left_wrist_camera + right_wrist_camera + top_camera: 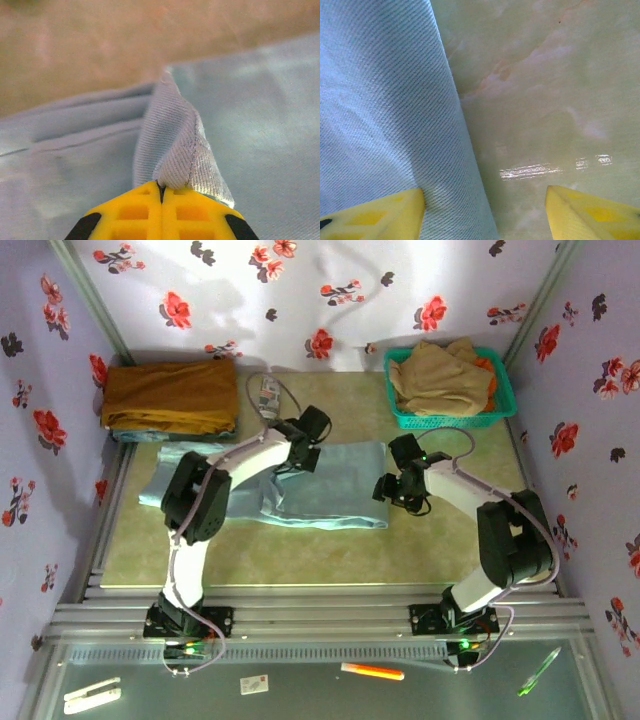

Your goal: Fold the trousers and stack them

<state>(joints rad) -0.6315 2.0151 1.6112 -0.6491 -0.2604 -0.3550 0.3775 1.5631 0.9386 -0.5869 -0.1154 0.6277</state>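
In the top view the fingertips of the left gripper (303, 458) are hidden under its own wrist, and part of the trousers (330, 495) is covered by the left arm, so the full outline of the cloth cannot be traced. The trousers are laid flat in a long, folded band across the middle of the table (300, 550), between the two arms. In the left wrist view the left gripper (161, 189) is seen pressed together on a raised ridge of the trousers (172, 145), pulled up into a peak; the fingers are cut off by the lower edge. In the right wrist view the right gripper (485, 199) is seen spread wide, with one fingertip over the straight edge of the trousers (385, 100) and the other over bare table (545, 75); whether cloth is touched cannot be told. The table is a glossy, pale green, marbled surface. At its far left a folded brown garment (170, 392) is stacked on something bluish, barely visible. At the far right a tan garment (440, 375) is heaped in a green basket (507, 400). The space is enclosed by pale walls (400, 270) printed with red and dark flowers.
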